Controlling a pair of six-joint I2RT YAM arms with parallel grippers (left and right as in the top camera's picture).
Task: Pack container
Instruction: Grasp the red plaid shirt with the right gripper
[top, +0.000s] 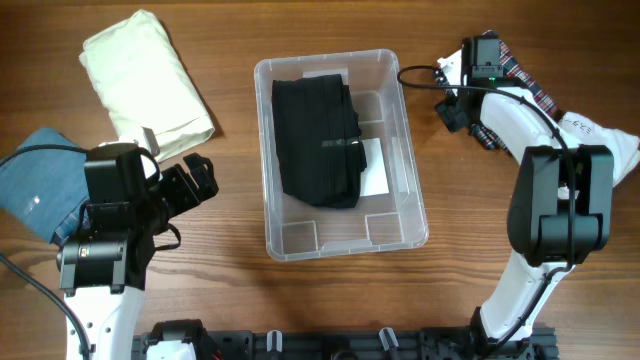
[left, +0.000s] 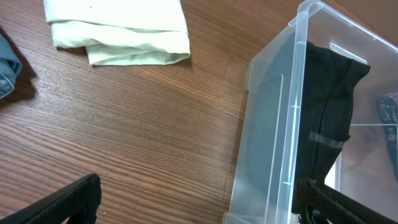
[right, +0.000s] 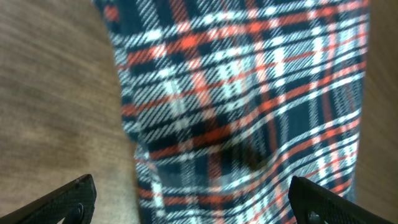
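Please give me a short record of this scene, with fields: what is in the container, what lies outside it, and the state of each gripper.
container: clear, upright, between the two arms
inside: one folded black garment, toward the far end
outside, left: folded cream cloth; blue denim garment
outside, right: plaid cloth
left gripper: open, empty, beside the container
right gripper: open, over the plaid cloth
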